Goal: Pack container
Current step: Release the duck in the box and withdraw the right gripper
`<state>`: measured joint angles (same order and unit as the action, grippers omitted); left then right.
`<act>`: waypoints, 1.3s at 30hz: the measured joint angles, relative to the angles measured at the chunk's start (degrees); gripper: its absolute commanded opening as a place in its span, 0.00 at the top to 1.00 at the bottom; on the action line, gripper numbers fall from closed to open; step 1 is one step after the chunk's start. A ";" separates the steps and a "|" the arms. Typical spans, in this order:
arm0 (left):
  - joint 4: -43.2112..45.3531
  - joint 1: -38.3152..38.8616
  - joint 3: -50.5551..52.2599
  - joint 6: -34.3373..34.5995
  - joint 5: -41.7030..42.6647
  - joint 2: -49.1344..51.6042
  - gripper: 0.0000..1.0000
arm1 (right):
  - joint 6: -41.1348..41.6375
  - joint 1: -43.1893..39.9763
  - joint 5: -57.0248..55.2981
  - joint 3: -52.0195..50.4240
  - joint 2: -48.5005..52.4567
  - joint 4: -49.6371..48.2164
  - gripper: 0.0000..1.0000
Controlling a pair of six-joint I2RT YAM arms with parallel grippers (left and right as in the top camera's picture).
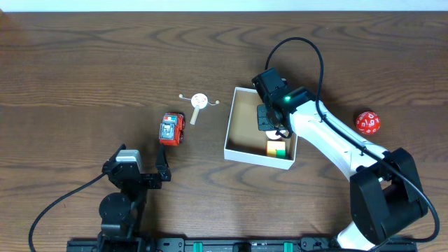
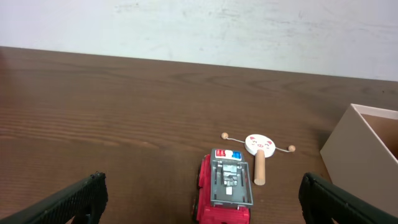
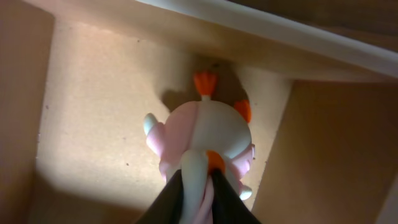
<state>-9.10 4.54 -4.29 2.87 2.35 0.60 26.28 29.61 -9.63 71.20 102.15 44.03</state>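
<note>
The container (image 1: 238, 149) is a square white-walled box with a brown inside, right of the table's middle; its wall also shows in the left wrist view (image 2: 364, 149). My right gripper (image 1: 269, 120) reaches down into it, shut on a pink and white plush toy with orange tips (image 3: 202, 140), held close above the box floor (image 3: 93, 124). A yellow and green block (image 1: 276, 149) lies in the box's near right corner. My left gripper (image 2: 199, 202) is open and empty, just before a red toy police car (image 2: 225, 186), also in the overhead view (image 1: 171, 129).
A small white face-drum on a wooden stick (image 1: 198, 103) lies left of the container, beyond the car; it also shows in the left wrist view (image 2: 260, 152). A red many-sided die (image 1: 367, 122) lies to the right of the right arm.
</note>
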 measured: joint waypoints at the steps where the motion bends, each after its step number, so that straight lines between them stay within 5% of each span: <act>1: 0.00 0.00 0.00 0.00 0.00 0.00 0.02 | -0.20 0.00 -0.55 0.02 0.00 0.35 0.92; 7: 0.00 0.00 0.00 0.00 0.00 0.02 0.02 | -4.20 0.00 -2.73 1.60 0.00 3.43 0.99; 22: 0.00 0.00 0.00 0.02 0.00 0.00 0.02 | -21.51 -0.17 -4.76 7.82 0.00 5.55 0.99; 31: 0.00 0.00 0.00 0.00 0.00 0.00 0.02 | -24.09 -2.99 -5.75 7.82 0.00 1.57 0.98; 32: 0.00 0.00 0.00 0.02 0.00 0.00 0.02 | -24.17 -3.32 -5.79 7.82 0.00 1.51 0.93; 36: 0.00 0.00 0.00 0.02 0.00 0.02 0.02 | -24.28 -3.67 -5.75 7.82 0.00 1.55 0.44; 39: 0.00 0.00 0.00 0.00 0.00 0.00 0.02 | -24.55 -3.67 -5.57 7.82 0.00 1.55 0.32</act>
<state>-9.10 4.54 -4.29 2.87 2.35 0.60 1.74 25.93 -15.20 79.02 102.15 45.58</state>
